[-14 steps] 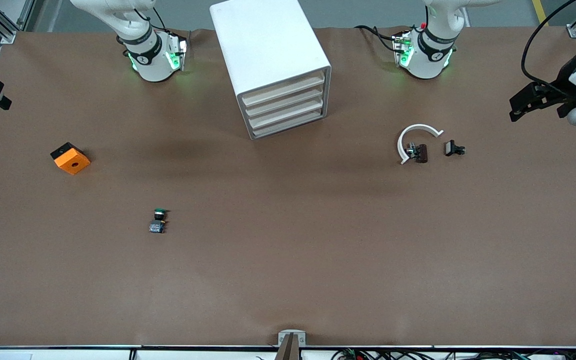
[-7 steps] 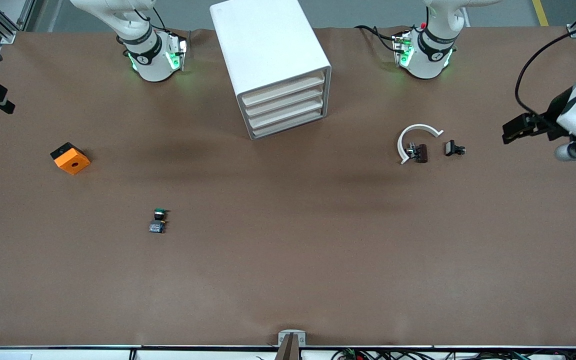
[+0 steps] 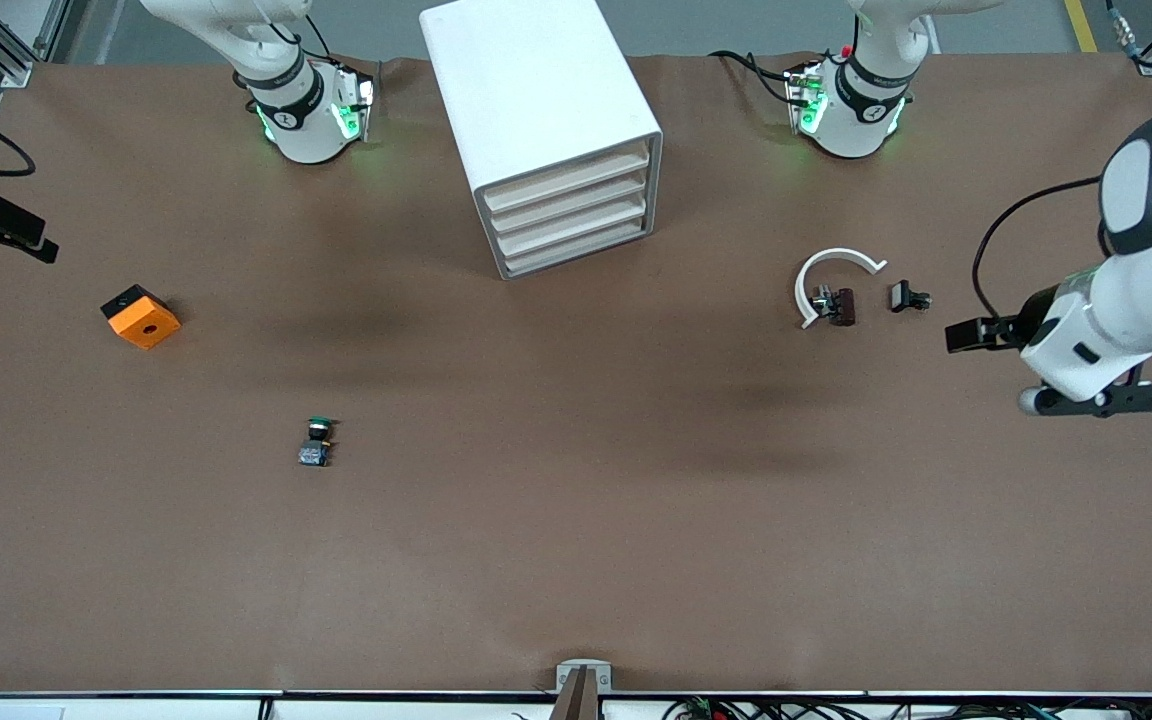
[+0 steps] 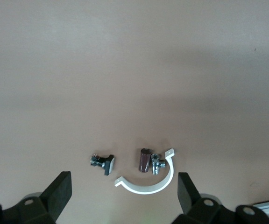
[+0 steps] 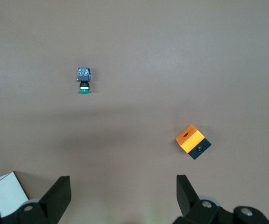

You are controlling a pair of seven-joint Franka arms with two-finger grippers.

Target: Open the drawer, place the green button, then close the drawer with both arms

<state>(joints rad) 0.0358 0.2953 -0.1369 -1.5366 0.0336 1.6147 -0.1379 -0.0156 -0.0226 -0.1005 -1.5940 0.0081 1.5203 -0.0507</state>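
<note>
We see all 3 drawers shut; the drawer [image 3: 576, 248] is lowest in the cabinet [image 3: 536, 100]. The button [image 3: 315, 442] lies on the table, well apart. Left gripper [image 4: 123, 193] spread, over white arc [image 4: 146, 179]. Right gripper [image 5: 123, 193] spread, empty, near orange block [image 5: 193, 141].

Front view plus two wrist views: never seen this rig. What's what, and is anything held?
Two white robot arms, bases along the table's robot edge. The front view looks down from across the table; each wrist view looks past that arm's own pincer.

The left pincer hangs open near the white arc and small dark parts. The right pincer hangs open at the table's edge, above the orange block.

The white cabinet has all three drawers shut, the lowest drawer included. The button lies on the table. Nothing is held.
</note>
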